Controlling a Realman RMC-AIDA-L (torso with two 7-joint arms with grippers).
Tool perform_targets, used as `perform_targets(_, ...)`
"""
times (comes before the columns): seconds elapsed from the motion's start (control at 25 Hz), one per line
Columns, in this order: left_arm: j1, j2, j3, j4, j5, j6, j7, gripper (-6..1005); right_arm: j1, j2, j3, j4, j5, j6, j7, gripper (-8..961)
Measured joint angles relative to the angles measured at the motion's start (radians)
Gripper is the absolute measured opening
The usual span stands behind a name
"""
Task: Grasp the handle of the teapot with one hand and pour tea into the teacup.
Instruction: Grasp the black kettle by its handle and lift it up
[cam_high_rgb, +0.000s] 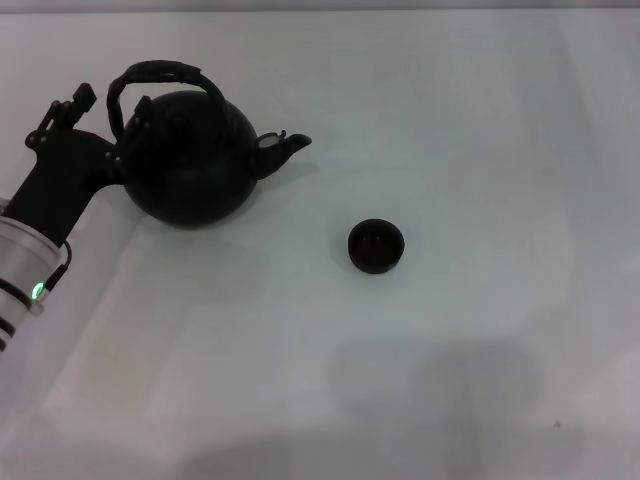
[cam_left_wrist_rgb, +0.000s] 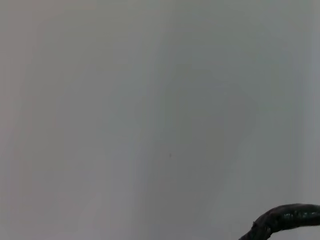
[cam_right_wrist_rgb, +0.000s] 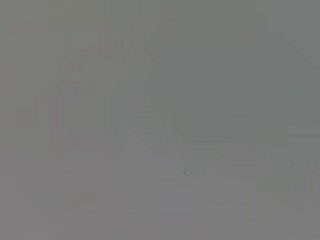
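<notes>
On the far left part of the white counter (cam_high_rgb: 470, 120), as seen from the head view, the teapot (cam_high_rgb: 190, 160) is seen standing upright, its stubby spout pointed toward the robot's right. The handle (cam_high_rgb: 160, 75) is arched over the top of the pot, leaning slightly toward the left side. The left gripper (cam_high_rgb: 118, 150) is brought in from the left edge, its black body pressed up against the pot's left flank near the foot of the handle. The fingers are spread open, not closed on anything. A green light is lit on the silver wrist section behind the gripper.

The teacup (cam_high_rgb: 377, 246) is set upright on the counter, well apart from the teapot, to its right and nearer the robot, roughly at the middle of the view.

A curved piece of the rough dark handle (cam_left_wrist_rgb: 287, 217) is caught at the corner of the left wrist view, against the plain counter (cam_left_wrist_rgb: 150, 100).

Only the bare counter surface (cam_right_wrist_rgb: 160, 120) is shown by the right wrist view; the right gripper itself is not seen anywhere.
</notes>
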Motion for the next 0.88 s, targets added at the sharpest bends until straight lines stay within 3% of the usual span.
perform_targets(0.88,0.005,0.0,-0.004,0.004,-0.003,-0.019,0.002,717,0.001,0.003,0.002,0.001,0.012,-0.001,0.0,832)
